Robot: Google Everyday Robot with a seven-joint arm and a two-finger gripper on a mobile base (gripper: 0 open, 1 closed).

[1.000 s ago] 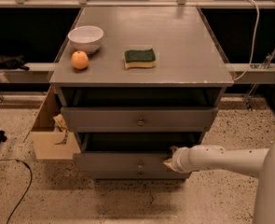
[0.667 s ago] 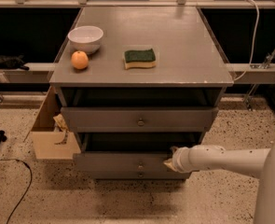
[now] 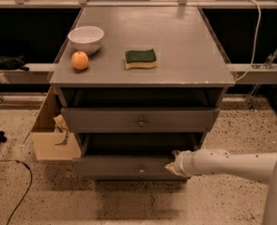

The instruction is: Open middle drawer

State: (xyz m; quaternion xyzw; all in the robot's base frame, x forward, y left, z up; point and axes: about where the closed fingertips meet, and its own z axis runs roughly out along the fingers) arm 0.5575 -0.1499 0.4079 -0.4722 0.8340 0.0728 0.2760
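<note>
Gripper [image 3: 172,162] at middle drawer [image 3: 119,167] front's right end, grip unclear, cardboard box [image 3: 53,146] left

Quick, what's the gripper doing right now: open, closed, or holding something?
Gripper: cannot be told whether open or closed; it is at the right end of the middle drawer, by the front's top edge.

Gripper [image 3: 172,163] at middle drawer [image 3: 121,166] front, right
</note>
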